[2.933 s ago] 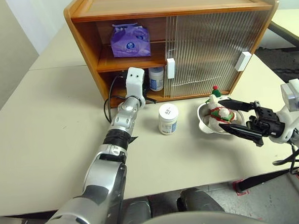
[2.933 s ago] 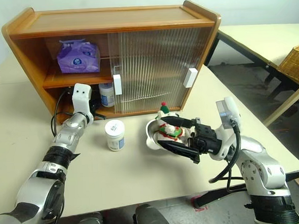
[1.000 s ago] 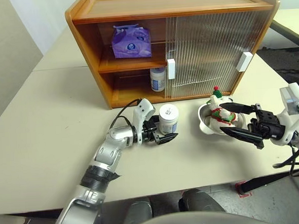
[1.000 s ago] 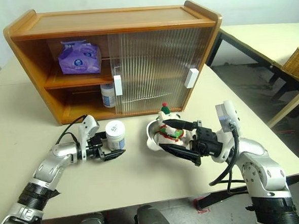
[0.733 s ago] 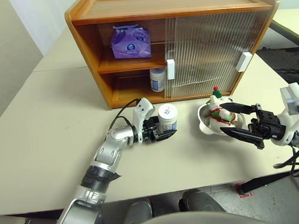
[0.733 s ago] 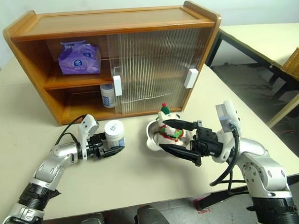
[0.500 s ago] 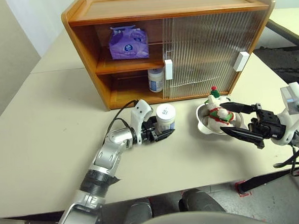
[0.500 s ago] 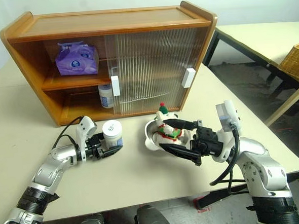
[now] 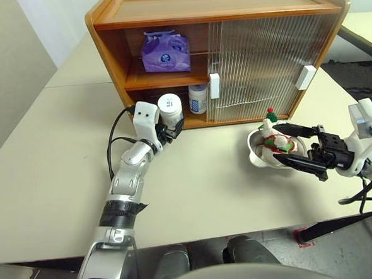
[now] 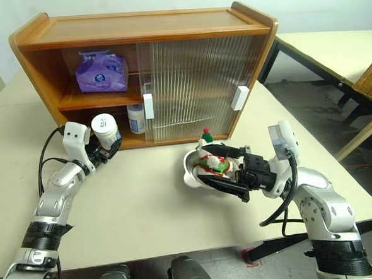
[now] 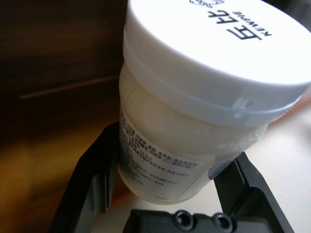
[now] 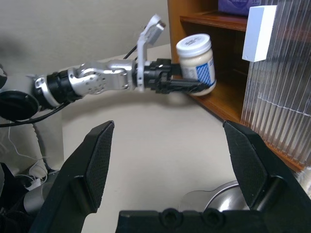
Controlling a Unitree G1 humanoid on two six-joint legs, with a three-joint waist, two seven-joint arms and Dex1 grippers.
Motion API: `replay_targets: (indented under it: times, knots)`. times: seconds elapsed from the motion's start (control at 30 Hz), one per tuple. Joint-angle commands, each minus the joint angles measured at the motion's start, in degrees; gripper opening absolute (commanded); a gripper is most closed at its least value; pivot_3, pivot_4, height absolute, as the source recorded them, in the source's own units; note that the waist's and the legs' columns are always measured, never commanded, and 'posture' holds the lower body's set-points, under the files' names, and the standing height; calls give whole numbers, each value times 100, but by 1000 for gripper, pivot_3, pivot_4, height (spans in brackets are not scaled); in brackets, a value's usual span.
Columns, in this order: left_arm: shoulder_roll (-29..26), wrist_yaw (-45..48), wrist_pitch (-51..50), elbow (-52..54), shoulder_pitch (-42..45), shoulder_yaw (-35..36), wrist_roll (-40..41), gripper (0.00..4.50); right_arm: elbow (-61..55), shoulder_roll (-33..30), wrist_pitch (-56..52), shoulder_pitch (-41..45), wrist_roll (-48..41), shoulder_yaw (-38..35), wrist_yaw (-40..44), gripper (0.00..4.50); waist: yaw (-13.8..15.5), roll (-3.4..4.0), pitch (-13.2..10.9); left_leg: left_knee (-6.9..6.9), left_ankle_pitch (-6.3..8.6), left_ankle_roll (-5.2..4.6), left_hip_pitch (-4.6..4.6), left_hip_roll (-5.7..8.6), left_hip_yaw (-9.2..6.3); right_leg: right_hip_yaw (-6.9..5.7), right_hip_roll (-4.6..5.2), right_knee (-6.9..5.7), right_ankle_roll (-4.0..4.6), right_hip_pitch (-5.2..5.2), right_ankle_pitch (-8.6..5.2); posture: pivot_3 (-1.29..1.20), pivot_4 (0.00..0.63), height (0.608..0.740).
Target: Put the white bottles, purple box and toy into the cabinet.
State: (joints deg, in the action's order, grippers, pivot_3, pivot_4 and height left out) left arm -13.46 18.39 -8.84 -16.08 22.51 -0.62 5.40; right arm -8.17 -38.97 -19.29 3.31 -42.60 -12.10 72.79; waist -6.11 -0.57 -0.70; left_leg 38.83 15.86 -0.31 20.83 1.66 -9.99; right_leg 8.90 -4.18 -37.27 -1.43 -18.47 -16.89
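Arms: silver-grey metal segments with black ribbed joint collars. White rectangular camera block (image 9: 146,115) on the left wrist, matching white block (image 9: 363,118) on the right wrist. Black cables loop from each wrist block back along the forearm. Black two-finger left claw (image 10: 109,151); black two-finger right claw (image 9: 298,147) with flat tapered fingers (image 12: 98,158), two screws in its black base.

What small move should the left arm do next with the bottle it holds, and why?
Probably carry it forward into the lower shelf. The left tool grips the white bottle just before the cabinet opening, where the other bottle already stands and free space remains beside it.
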Motion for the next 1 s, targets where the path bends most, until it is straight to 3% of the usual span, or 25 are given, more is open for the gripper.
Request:
replay_targets:
  times: [0.03, 0.5, 0.9, 1.0]
  knots:
    - [165, -458, 51, -649, 522, 57, -224, 3111, 11, -16, -65, 49, 35, 70, 9, 4500, 19, -10, -7, 1, -1, 0, 0, 0, -1, 0, 1, 0, -4, 0, 1, -180, 8, 740]
    - [409, -1029, 288, -2679, 1686, 256, -314, 3111, -124, 18, -106, -34, 10, 26, -76, 4500, -11, -34, -23, 0, -12, 19, 1, 2, 28, 4, 2, 8, -43, 0, -4, -204, 12, 740]
    - [412, -1218, 626, -3438, 2049, 399, -312, 3111, -123, 13, -93, -89, 10, 15, -56, 4500, -66, -54, -45, 0, -24, -11, -6, 3, 30, 4, -1, 7, -70, 3, 19, -208, 16, 740]
    - [448, -1183, 596, -3330, 1968, 423, -294, 4193, -115, 4, -77, -109, 12, 5, -36, 4500, -88, -56, -48, 1, -29, -10, -5, 4, 33, 4, -1, 7, -38, 3, 11, -206, 14, 740]
